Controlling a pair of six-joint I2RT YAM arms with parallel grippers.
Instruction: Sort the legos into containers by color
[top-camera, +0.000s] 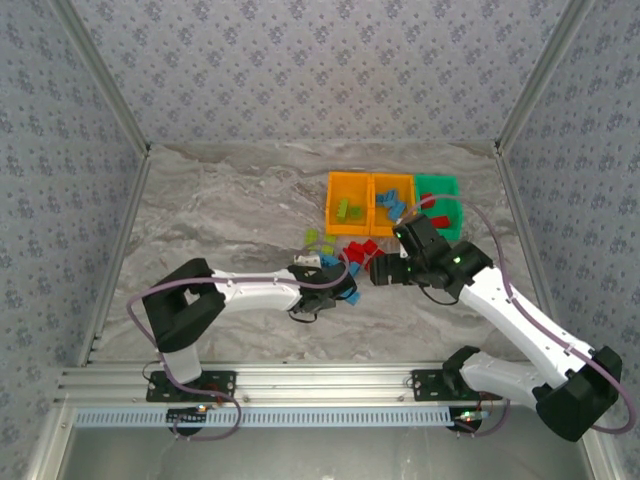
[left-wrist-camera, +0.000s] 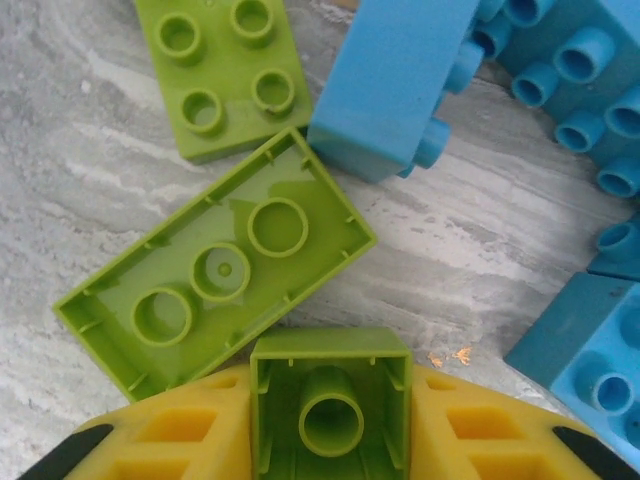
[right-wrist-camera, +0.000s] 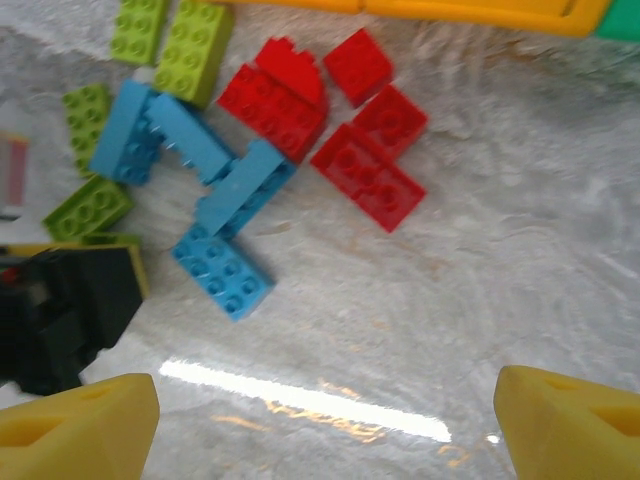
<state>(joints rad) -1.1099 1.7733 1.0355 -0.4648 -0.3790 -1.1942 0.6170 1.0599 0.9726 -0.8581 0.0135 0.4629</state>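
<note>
Picking is the step in hand, we judge: our left hand (top-camera: 342, 286) pinches a small green brick (left-wrist-camera: 330, 385) by its sides, close to the table (right-wrist-camera: 500, 280) among the loose legos (right-wrist-camera: 260, 150). The right hand (right-wrist-camera: 325, 435) hangs over the red and blue ones with fingers spread wide. Next we must lift this brick clear of its neighbours, carry it to the left orange bin (top-camera: 348, 178) where green bricks lie, and release it there.
</note>
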